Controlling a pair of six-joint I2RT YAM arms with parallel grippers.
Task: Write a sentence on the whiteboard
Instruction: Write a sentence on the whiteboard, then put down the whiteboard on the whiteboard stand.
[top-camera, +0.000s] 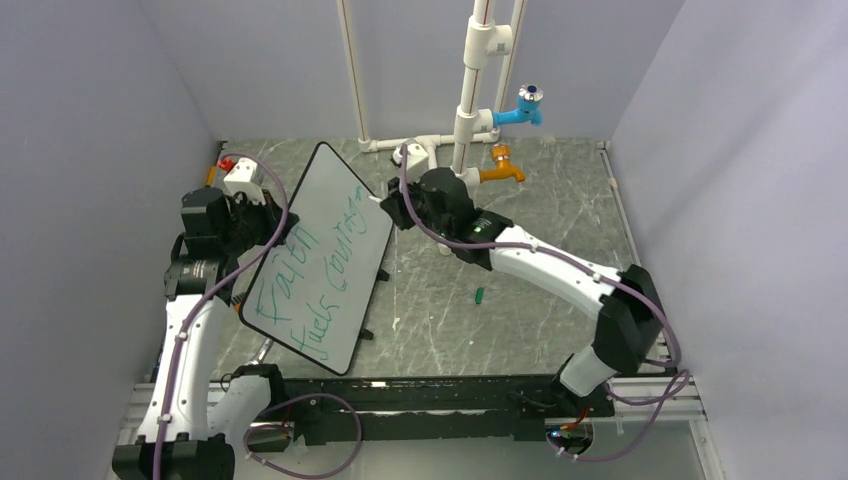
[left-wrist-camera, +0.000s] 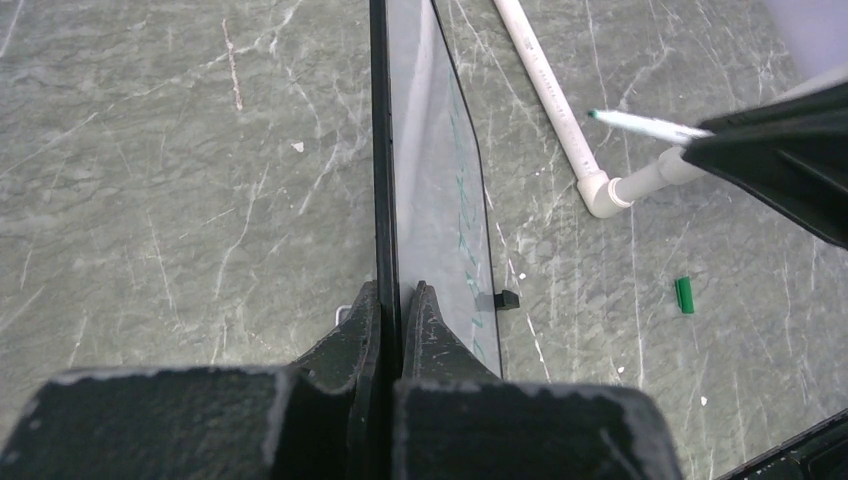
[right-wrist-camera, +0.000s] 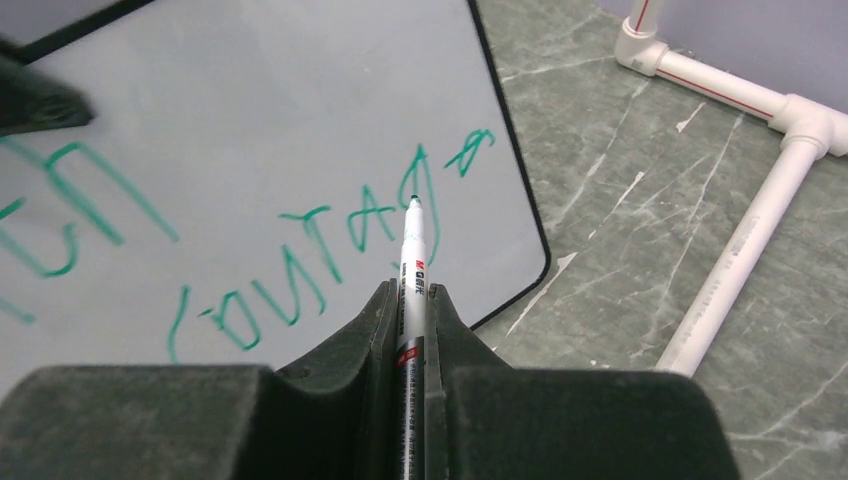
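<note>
Across the whiteboard (top-camera: 318, 262) you see the sentence (top-camera: 312, 268) in green, two lines, roughly "Faith" over "fuels courage". The whiteboard stands tipped up on one long edge on the grey table (top-camera: 540, 310), its written face toward the right arm. At its far-left rim your left claw (left-wrist-camera: 395, 296) is pinching the black edge, one finger on each side. At the last letters of "courage" your right claw (right-wrist-camera: 412, 296) is clamped on a white marker (right-wrist-camera: 413, 250) with its green tip held off the board, not touching it. Right of the whiteboard, a small green cap (top-camera: 480, 295) lies on the table, apart from it. Behind the whiteboard stand white pipes (top-camera: 470, 110) with a blue tap (top-camera: 522, 108) and an orange tap (top-camera: 500, 172).
</note>
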